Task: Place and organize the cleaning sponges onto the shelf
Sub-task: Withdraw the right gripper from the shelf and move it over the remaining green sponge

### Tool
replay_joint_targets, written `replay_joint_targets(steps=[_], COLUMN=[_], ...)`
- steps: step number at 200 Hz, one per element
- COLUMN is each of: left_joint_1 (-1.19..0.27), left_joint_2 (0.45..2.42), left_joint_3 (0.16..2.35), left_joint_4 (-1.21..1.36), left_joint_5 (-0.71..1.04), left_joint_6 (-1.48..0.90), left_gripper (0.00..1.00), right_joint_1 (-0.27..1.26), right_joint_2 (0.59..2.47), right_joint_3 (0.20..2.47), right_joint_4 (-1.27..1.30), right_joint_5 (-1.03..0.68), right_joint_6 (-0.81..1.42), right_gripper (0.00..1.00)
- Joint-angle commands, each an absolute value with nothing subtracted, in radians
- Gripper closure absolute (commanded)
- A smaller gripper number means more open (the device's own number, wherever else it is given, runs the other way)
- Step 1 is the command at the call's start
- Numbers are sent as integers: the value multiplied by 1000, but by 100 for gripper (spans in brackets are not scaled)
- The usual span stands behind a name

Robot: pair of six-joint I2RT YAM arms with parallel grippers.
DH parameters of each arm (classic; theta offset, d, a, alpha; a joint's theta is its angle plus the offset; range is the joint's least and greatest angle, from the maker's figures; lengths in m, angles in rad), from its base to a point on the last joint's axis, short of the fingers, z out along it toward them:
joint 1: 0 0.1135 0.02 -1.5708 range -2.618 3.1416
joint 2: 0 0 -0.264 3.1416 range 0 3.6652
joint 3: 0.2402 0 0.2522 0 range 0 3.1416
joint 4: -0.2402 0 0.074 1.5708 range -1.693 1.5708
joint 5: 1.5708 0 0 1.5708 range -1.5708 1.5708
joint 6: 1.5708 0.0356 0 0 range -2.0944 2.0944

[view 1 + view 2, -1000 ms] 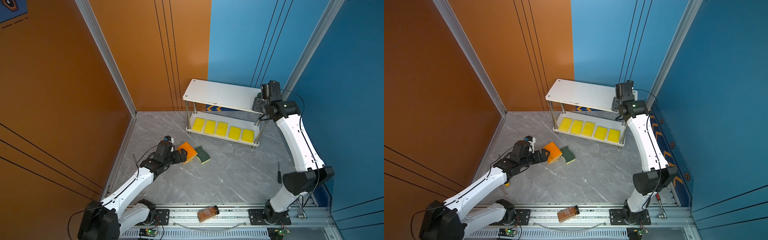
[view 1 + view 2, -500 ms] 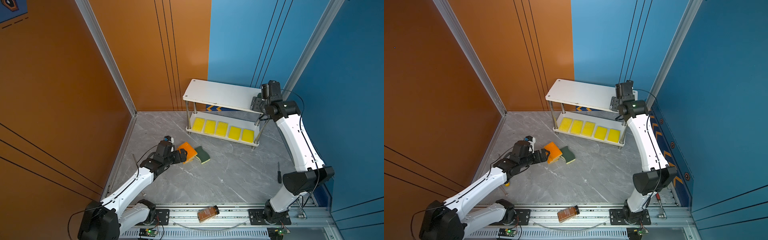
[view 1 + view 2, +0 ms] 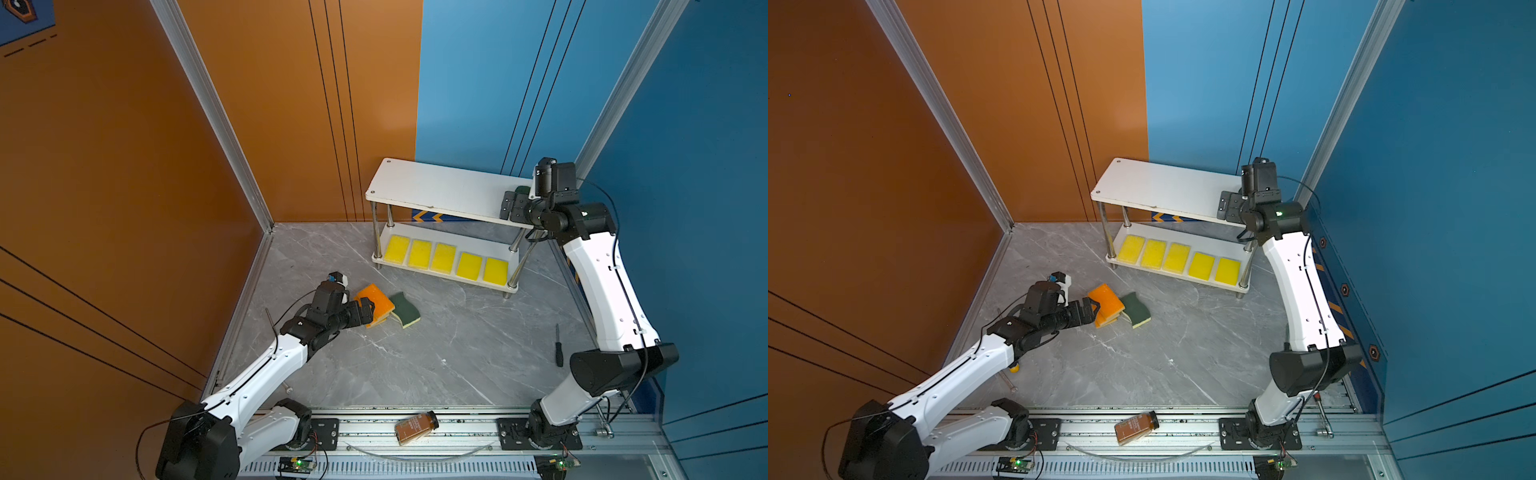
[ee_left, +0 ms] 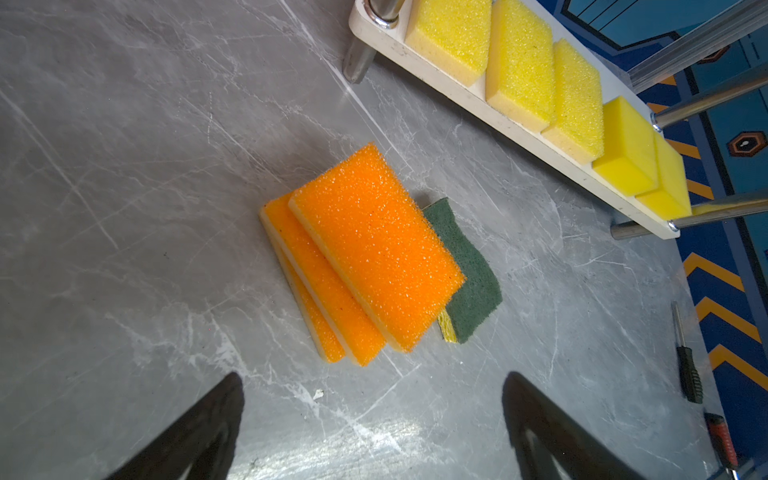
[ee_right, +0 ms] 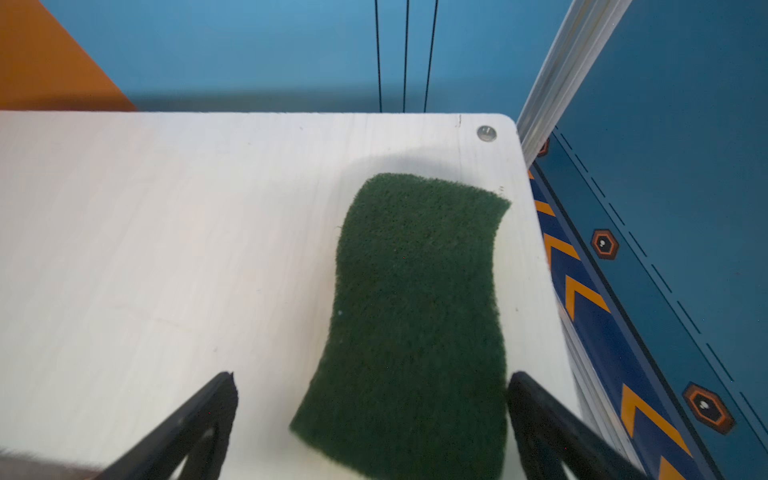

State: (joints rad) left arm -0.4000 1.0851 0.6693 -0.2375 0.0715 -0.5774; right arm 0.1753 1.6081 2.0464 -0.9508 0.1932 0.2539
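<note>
Right claw (image 5: 372, 374), seen from its wrist camera, with its fingers (image 5: 208, 411) spread wide and gripping nothing; it hangs low over the top board (image 5: 166, 249) of the shelf (image 3: 440, 189), at the end of that board nearest its own arm. Between the fingers, and reaching on ahead of them, a green-topped sponge (image 5: 415, 299) lies flat on the board, scouring side up, close to the board's rounded corner; one finger stands clear of it, the other lies close beside its edge, and contact cannot be judged. In both top views this claw (image 3: 513, 205) sits level with the top board. Below it, on the lower board (image 4: 415, 54), five yellow sponges (image 3: 444, 257) lie side by side in one row. Left claw (image 4: 372, 376), likewise wide and holding nothing, hovers low over the grey bench (image 3: 436, 353), well apart from the shelf. Just ahead of its fingertips lie three orange-topped sponges (image 4: 374, 249), fanned in an overlapping stack, orange side up. A second green-topped sponge (image 4: 473, 286) lies on the far side of the stack from this claw, touching it and partly covered by the uppermost orange one. Farther out, a black-handled screwdriver (image 3: 559, 345) lies on the bench near the right arm, and a brown bottle (image 3: 415, 426) lies on its side on the rail between the two arm bases.
</note>
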Motion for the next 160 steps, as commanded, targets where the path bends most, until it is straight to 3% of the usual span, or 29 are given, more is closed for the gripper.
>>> replay_joint_targets(steps=[1,60,103,160], left_joint_1=[-391,-390,-388,-386], left_joint_2=[1098,1115,1142,1141], left_joint_3=[688,697,713,709], left_joint_4=[-249,-248,-238,-218], left_joint_5=[70,75,93,130], left_joint_6=[-581,-576,-573,-586], left_gripper=[2,2,2,2], right_joint_1=[169,172,181,413], right_joint_2=[1494,1273,1181,1144], right_joint_3=[2020,1860,1705,1442], right_joint_4=[-951,-972,-970,-909], right_joint_5=[135,114,-76,-59], right_joint_6=[227,200,149,38], right_gripper=[0,0,0,0])
